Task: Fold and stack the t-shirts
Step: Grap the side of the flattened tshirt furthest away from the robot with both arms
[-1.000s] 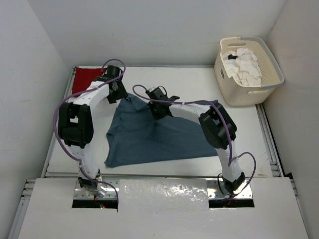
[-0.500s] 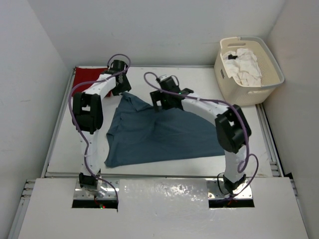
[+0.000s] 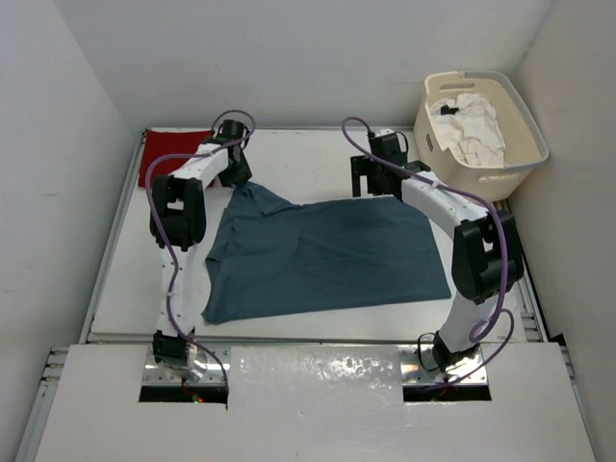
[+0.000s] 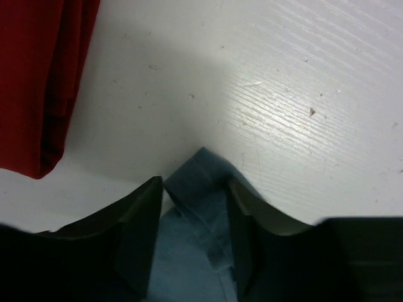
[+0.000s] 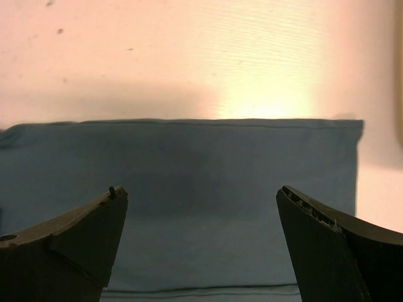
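Observation:
The slate blue-grey t-shirt (image 3: 327,255) lies spread out on the middle of the table. Its far-left corner (image 4: 189,251) sits between the fingers of my left gripper (image 4: 195,182), (image 3: 235,179), whose jaws stand partly apart and astride the cloth without pinching it. My right gripper (image 5: 201,192), (image 3: 372,185) hangs wide open over the shirt's straight far edge (image 5: 189,157), holding nothing. The red t-shirt (image 3: 166,154), (image 4: 38,82) lies folded at the table's far-left corner. The white t-shirt (image 3: 472,127) is crumpled in the basket.
The cream perforated laundry basket (image 3: 525,168) stands at the far right, on the table's corner. White walls close in on the left, back and right. Bare white tabletop (image 4: 302,75) separates the red shirt from the blue one.
My right gripper let go of the blue shirt, opened wide and swung to the back right; the raised cloth now lies flat. My left arm stayed back-left with the shirt's corner.

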Controlling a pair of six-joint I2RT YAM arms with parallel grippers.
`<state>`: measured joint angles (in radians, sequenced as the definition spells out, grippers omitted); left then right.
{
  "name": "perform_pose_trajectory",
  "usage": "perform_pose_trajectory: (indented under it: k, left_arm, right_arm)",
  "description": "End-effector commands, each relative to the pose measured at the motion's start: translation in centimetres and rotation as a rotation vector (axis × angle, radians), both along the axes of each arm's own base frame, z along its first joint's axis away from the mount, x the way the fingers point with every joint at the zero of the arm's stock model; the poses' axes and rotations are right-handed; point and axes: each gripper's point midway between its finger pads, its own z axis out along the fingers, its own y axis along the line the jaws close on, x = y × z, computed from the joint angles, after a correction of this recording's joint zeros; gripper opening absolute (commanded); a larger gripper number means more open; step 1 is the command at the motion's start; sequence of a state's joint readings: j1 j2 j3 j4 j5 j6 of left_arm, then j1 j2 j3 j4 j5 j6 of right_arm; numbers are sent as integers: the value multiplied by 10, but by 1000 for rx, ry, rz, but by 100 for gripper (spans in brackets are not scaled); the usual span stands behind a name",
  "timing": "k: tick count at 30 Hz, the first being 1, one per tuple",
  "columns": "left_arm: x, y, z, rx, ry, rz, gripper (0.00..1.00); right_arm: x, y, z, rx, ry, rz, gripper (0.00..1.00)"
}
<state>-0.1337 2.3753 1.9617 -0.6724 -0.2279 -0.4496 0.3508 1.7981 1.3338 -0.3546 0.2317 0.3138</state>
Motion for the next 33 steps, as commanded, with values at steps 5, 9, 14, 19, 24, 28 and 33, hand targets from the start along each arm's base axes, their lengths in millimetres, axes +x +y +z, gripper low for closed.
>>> perform_pose_trajectory:
  k: [5, 9, 14, 19, 24, 28, 33]
  left_arm:
    - [17, -1, 8, -50, -59, 5, 18]
    - [23, -2, 20, -53, -90, -2, 0]
    - [28, -7, 41, -78, -128, -25, 0]
    - [19, -9, 61, -91, -147, -38, 0]
    - [2, -14, 67, -124, -142, -58, 0]
    - [-9, -21, 80, -147, -163, -79, 0]
    - [-20, -24, 90, -143, -176, -88, 0]
  right_arm:
    - [20, -39, -2, -112, -18, -99, 99]
    - [33, -61, -13, -169, -10, -219, 99]
    - [47, -98, -38, -263, 35, -368, 99]
    - [57, -134, -50, -298, 75, -474, 99]
    - [61, -150, -70, -324, 93, -529, 99]
    - [62, -154, -82, -314, 112, -570, 97]
    - [50, -156, -102, -287, 139, -598, 82]
